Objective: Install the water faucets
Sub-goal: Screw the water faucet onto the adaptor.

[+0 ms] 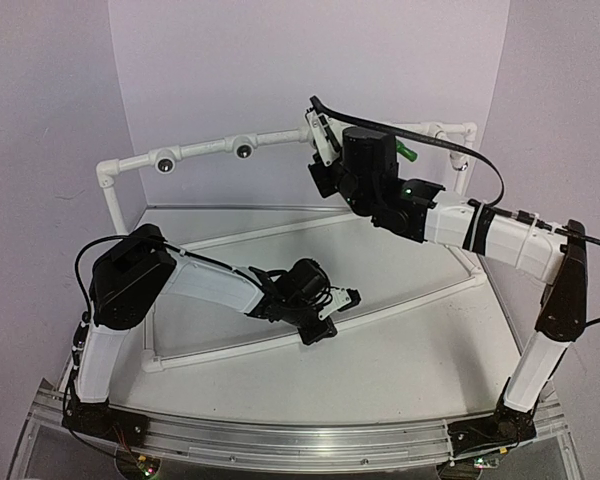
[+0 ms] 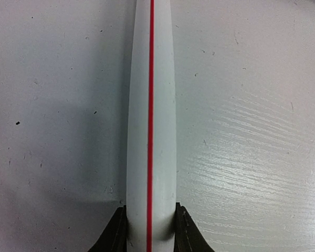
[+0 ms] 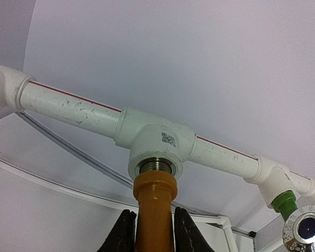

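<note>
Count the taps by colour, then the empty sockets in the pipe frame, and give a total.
orange tap: 1
green tap: 1
empty sockets in the pipe frame: 3
Total: 5

Overhead view wide; 2 wrist views close on pipe frame (image 1: 205, 151).

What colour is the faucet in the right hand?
The faucet is yellow-orange; the right wrist view shows it best.
</note>
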Action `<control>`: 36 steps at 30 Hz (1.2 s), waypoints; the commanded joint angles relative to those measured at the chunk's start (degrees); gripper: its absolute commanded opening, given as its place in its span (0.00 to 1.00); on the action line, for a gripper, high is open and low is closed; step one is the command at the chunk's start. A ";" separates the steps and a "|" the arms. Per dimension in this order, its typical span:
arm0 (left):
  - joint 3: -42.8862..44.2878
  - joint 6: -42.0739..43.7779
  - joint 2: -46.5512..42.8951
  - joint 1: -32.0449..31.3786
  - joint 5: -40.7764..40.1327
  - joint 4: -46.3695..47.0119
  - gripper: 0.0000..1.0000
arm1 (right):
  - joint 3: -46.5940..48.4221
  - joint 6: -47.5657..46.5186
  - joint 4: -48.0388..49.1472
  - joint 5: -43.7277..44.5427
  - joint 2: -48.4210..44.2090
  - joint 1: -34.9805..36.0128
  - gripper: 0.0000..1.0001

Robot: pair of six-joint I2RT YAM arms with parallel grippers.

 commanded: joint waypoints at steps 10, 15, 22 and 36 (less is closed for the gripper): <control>-0.71 1.77 4.02 -6.22 7.60 -8.74 0.00 | 5.18 8.46 3.70 -7.87 0.75 -2.86 0.00; -0.61 1.72 4.07 -6.28 7.60 -8.86 0.00 | 4.93 11.70 3.15 -9.24 0.27 -3.71 0.00; -0.52 1.81 4.16 -6.47 7.59 -9.04 0.00 | 5.33 14.66 2.64 -10.46 0.21 -4.03 0.00; -0.27 1.85 4.35 -6.66 7.71 -9.17 0.00 | 7.06 14.61 1.83 -11.34 -1.58 -4.16 0.00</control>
